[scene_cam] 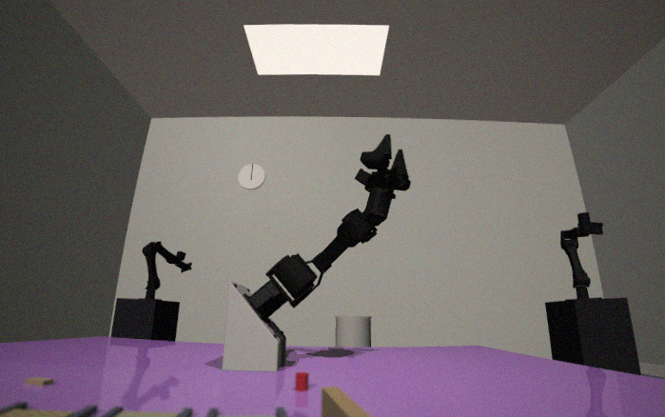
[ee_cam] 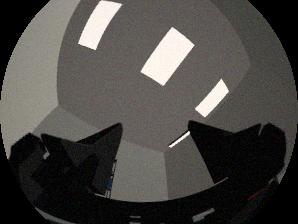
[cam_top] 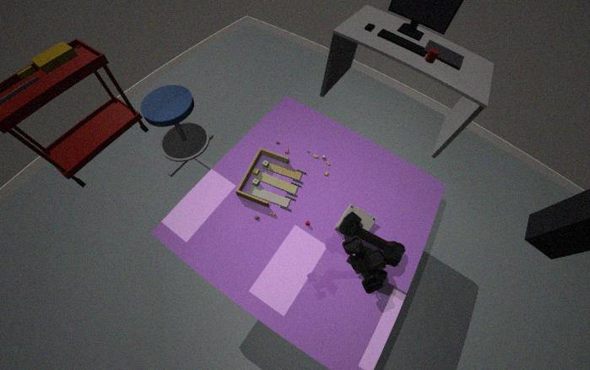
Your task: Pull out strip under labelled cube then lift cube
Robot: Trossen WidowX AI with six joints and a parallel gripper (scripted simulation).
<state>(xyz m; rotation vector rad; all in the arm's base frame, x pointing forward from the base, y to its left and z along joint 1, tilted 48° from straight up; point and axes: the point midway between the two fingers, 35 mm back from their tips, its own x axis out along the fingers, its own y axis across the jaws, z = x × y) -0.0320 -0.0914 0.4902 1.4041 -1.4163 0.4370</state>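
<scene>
Three flat strips lie side by side in the top view: a tan one (cam_top: 284,171), a paler one (cam_top: 279,183) and a grey-white one (cam_top: 272,198). They lie in a three-sided wooden frame (cam_top: 253,198) (scene_cam: 342,405). At their far-left ends are a pale cube (cam_top: 265,163) by the tan strip, a yellow cube (cam_top: 256,171) by the middle one and another pale cube (cam_top: 255,182) by the grey-white one. Both pale cubes show marks too small to read. My gripper (scene_cam: 394,143) (ee_cam: 156,125) is open and empty, high above the table, pointing up, well away from the strips.
A red cylinder (cam_top: 307,223) (scene_cam: 302,382) stands between the frame and my arm's pale base (cam_top: 364,215) (scene_cam: 246,331). Several small blocks lie scattered near the frame, one (cam_top: 326,173) beyond the strips' open ends. Thin dark rails flank the strips' outer ends.
</scene>
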